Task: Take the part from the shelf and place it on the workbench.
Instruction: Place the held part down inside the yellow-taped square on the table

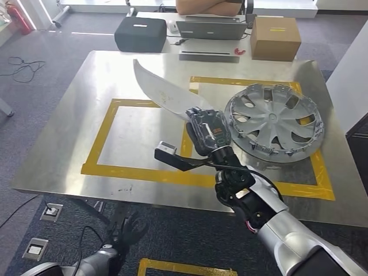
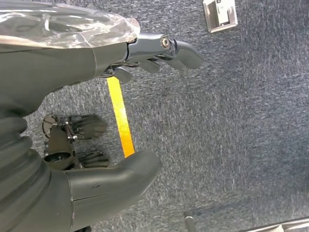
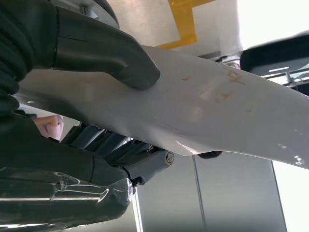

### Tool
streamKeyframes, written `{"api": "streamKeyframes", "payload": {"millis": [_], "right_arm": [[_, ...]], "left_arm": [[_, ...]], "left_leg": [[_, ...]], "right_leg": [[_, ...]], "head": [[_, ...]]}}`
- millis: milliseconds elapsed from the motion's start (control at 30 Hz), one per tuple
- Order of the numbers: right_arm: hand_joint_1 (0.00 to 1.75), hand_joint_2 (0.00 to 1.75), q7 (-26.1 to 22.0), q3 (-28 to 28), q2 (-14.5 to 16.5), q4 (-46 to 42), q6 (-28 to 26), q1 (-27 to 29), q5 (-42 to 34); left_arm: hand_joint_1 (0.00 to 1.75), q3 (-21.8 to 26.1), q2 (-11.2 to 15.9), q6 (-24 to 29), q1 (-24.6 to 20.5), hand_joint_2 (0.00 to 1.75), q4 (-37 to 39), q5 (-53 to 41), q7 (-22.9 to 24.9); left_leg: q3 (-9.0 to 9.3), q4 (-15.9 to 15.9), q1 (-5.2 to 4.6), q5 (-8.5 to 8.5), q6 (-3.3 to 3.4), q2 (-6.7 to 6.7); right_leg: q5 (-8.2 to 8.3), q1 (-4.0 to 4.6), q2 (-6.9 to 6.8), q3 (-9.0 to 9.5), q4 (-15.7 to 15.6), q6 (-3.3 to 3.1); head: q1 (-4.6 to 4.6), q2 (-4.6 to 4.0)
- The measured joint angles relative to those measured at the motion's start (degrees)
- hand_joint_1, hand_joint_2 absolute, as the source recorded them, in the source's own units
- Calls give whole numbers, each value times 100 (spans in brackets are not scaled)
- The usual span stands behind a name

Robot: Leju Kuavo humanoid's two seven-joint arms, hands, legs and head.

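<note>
A long curved white blade-shaped part (image 1: 163, 92) is held above the steel workbench (image 1: 69, 132), over the yellow-taped rectangle (image 1: 102, 138). My right hand (image 1: 208, 131) grips its near end, and the blade slants away up and to the left. In the right wrist view the thumb (image 3: 109, 53) presses on the pale face of the part (image 3: 218, 111) with the fingers (image 3: 120, 150) wrapped under it. My left hand (image 1: 126, 233) hangs low beside the bench, below its front edge. In the left wrist view its fingers (image 2: 164, 50) are spread over blue carpet, holding nothing.
A grey wheel cover (image 1: 274, 122) lies on the right of the bench inside a second yellow frame. Behind the bench are a dark case (image 1: 141, 33), a laptop (image 1: 213, 29) and a cardboard box (image 1: 275, 38); a person's folded arms (image 1: 208, 6) lean there. Floor sockets (image 1: 51, 213) sit at lower left.
</note>
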Motion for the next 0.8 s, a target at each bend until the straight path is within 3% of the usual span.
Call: {"api": "streamKeyframes", "payload": {"millis": [567,800], "right_arm": [[175,175,261,859,89,373,-2,127,1252],[175,175,220,1096,119,375,65,285,1408]], "left_arm": [[0,-98,-168,33,-61,175,0,-41,61],[0,-104,-209,52,-81,175,0,-39,68]], "left_leg": [[-14,0,0,21,11,1],[-17,0,0,31,8,2]], "right_leg": [[27,-1,1,-10,-17,7],[30,-1,2,-14,-17,-3]], "head": [[-1,0],[-1,0]]}}
